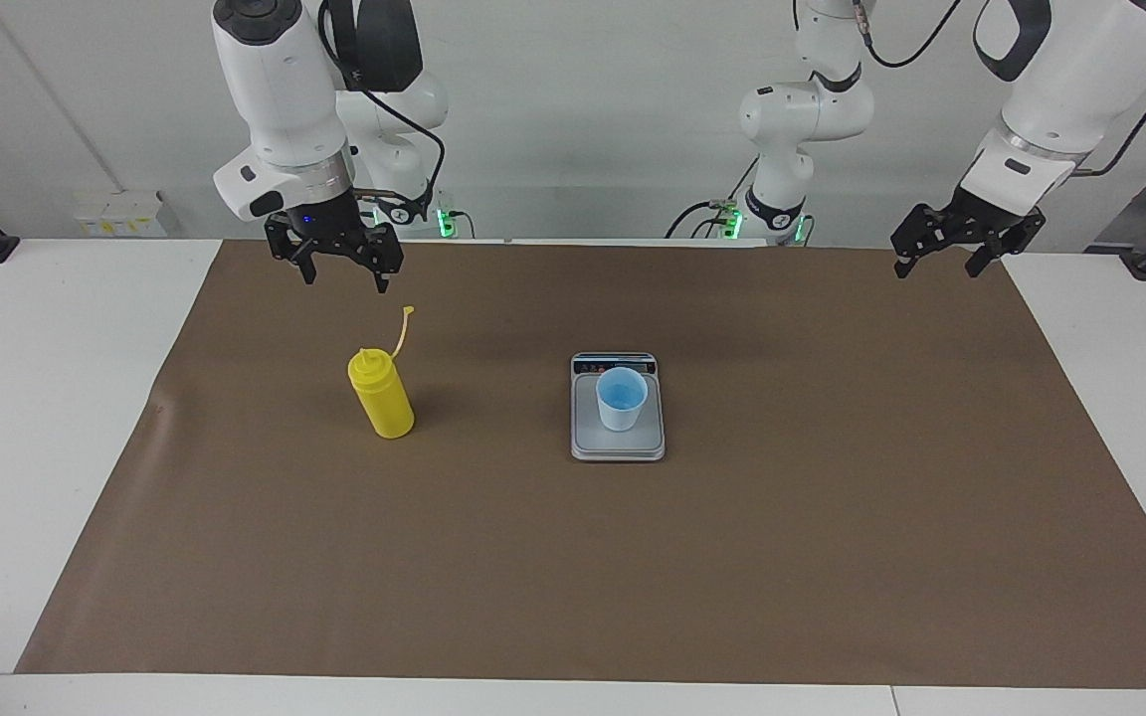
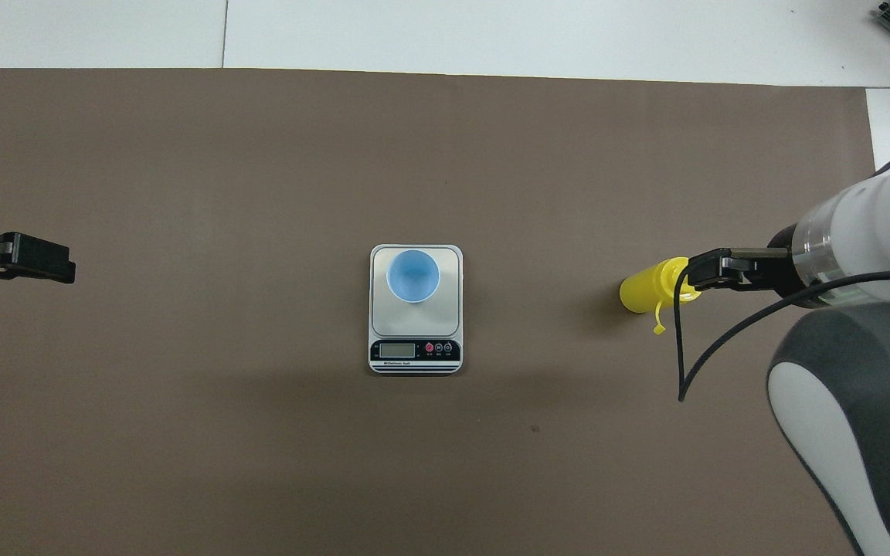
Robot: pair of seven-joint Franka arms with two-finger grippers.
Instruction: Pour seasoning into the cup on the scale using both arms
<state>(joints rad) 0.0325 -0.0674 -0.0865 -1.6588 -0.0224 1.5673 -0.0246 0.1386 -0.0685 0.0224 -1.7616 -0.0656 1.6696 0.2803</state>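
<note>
Facing view: you see the right gripper (image 1: 341, 273) hanging with its jaws wide and empty, above the brown mat (image 1: 573, 557) and clear of the upright yellow squeeze bottle (image 1: 381, 395), which stands below it, its long axis vertical; the left gripper (image 1: 941, 256) waits, likewise wide, at its own end of the table. Overhead view: the right gripper (image 2: 711, 269) overlaps the bottle's (image 2: 650, 286) nozzle end, so you would judge this arm the nearer, while the blue cup (image 2: 412, 276) sits on the scale (image 2: 416, 357) mid-table.
</note>
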